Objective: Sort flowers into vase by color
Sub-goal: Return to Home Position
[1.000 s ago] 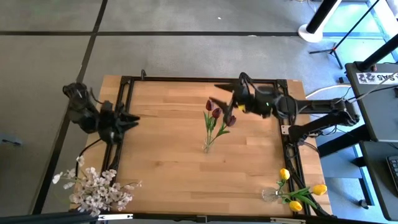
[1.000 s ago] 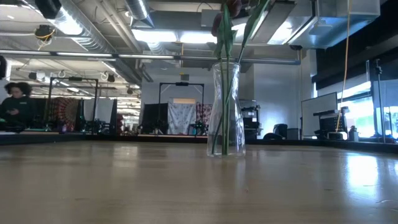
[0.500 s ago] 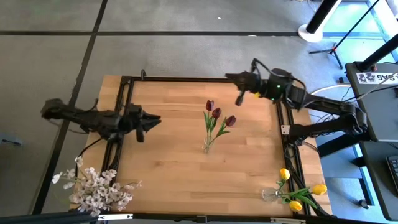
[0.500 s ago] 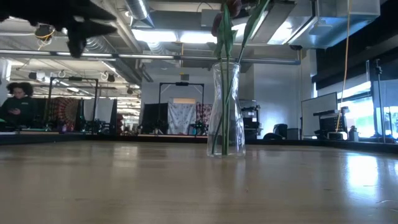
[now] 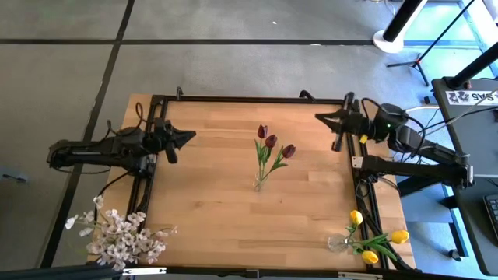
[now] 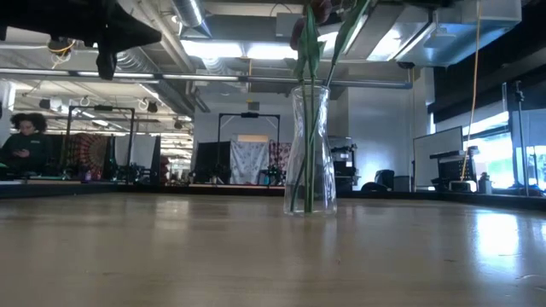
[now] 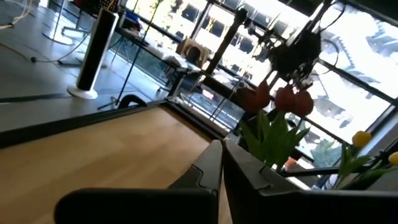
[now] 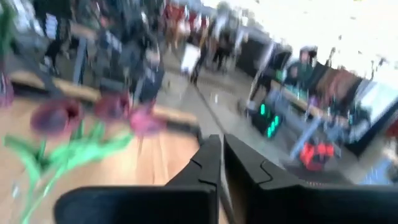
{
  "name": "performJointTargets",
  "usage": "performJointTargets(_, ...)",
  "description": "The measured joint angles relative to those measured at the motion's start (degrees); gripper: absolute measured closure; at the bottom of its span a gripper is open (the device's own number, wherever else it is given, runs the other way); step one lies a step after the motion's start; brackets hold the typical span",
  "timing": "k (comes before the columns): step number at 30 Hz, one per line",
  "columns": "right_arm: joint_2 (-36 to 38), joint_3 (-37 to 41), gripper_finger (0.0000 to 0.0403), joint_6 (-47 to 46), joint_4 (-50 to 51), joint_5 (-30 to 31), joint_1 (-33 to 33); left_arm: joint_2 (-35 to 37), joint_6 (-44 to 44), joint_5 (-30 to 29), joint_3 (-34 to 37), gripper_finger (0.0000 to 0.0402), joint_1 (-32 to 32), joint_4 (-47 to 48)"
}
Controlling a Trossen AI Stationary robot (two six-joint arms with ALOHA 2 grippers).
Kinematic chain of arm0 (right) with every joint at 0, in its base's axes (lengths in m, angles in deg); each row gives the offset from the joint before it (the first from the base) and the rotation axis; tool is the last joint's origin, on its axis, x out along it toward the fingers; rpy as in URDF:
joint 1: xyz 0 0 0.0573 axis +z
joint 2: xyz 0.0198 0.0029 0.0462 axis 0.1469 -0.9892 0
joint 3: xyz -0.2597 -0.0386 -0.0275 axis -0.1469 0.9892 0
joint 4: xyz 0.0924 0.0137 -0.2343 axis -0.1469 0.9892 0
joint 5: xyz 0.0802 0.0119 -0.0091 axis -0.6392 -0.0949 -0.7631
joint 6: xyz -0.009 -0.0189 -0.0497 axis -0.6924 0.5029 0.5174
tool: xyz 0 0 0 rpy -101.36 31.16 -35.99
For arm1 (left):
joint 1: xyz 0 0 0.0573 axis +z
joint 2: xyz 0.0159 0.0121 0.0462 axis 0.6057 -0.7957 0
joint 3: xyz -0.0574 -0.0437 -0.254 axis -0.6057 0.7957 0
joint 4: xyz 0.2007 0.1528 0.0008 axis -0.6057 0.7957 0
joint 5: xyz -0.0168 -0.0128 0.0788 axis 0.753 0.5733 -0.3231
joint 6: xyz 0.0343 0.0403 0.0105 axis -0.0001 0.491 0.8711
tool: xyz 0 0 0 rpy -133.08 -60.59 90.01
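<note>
Three dark red tulips (image 5: 271,142) stand with their stems in a clear glass vase (image 6: 309,149) at the table's middle. Yellow tulips (image 5: 372,243) sit in a glass vase (image 5: 336,243) at the near right corner. Sprays of white-pink blossoms (image 5: 118,236) are at the near left corner. My left gripper (image 5: 189,135) hovers shut above the table's left side and points at the red tulips (image 7: 280,99). My right gripper (image 5: 318,117) hovers shut at the far right, also pointing toward the red tulips (image 8: 99,113). Neither holds anything.
A black frame (image 5: 249,99) runs along the table's far, left and right edges. Bare wood lies between the middle vase and both grippers. A person (image 6: 24,141) sits far off in the room behind the table.
My right gripper has drawn back from beside the red tulips toward the table's right edge and has shut. My left arm has stretched out, carrying its gripper a little toward the right and far edge, and that gripper has shut too. The flowers have kept still.
</note>
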Motion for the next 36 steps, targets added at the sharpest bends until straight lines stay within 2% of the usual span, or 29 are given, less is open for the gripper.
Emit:
performJointTargets(3, 2.9, 0.0, 0.0372, -0.4, 7.4, 1.7, 0.0, 0.2, 0.1, -0.4, 0.0, 0.0393, 0.0, -1.2)
performJointTargets(6, 3.6, -0.1, 0.0366, 2.4, 8.7, 3.5, 0.0, 0.1, -1.0, -0.9, 0.0, 0.0390, 0.0, -2.9)
performJointTargets(10, 7.5, 4.0, 0.0366, 7.1, 9.3, 6.0, 0.0, 0.6, 8.3, 1.1, 0.2, 0.0387, 0.0, -2.5)
performJointTargets(13, 12.6, 9.7, 0.0366, 7.4, 3.2, 2.4, 0.0, 3.2, 7.4, 1.7, 3.5, 0.0386, 0.0, -1.7)
performJointTargets(16, 17.5, 15.0, 0.0366, 7.0, -0.4, 0.1, 0.0, 6.7, 6.5, 6.6, 9.0, 0.0386, -0.7, -3.7)
performJointTargets(23, 29.7, 25.3, 0.0366, 4.2, -3.4, -5.8, 0.1, 16.4, 13.7, 10.1, 18.7, 0.0385, -3.1, -11.9)
performJointTargets(26, 34.3, 29.9, 0.0366, 1.5, -4.1, -9.8, 0.1, 19.6, 16.1, 9.6, 19.3, 0.0385, -4.4, -6.4)
performJointTargets(29, 34.9, 35.1, 0.0366, -0.4, -9.9, -16.2, 0.5, 19.4, 19.8, 9.3, 19.3, 0.0385, -4.8, -7.4)
performJointTargets(32, 34.7, 40.8, 0.0366, -1.5, -14.1, -13.2, 2.3, 19.4, 22.0, 11.3, 19.2, 0.0385, -4.8, -7.7)
performJointTargets(34, 34.8, 42.4, 0.0366, -0.8, -12.6, -9.7, 4.2, 19.4, 22.2, 12.9, 19.2, 0.0385, -4.8, -6.5)
performJointTargets(36, 34.5, 42.5, 0.0366, 1.1, -9.5, -6.1, 6.7, 19.4, 18.7, 13.1, 19.2, 0.0385, -4.8, -4.2)
